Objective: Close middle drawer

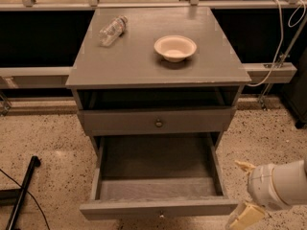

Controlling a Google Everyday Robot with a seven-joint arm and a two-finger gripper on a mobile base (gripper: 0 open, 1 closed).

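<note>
The grey cabinet (158, 56) has its middle drawer (158, 208) pulled far out. The drawer is wide, shallow and empty inside, and its small knob (161, 216) shows at the bottom edge of the view. Above it the taller-fronted top drawer (120, 122) is shut. The lowest drawer is hidden under the open one. My gripper (241, 193) is low at the right, just beside the open drawer's front right corner and apart from it. Its cream fingers (243, 166) are spread open and hold nothing.
A clear plastic bottle (113, 30) lies on the cabinet top and a cream bowl (175, 47) stands there. A black pole (21, 193) lies on the speckled floor at the left. White cables (280, 32) and a rail are behind at the right.
</note>
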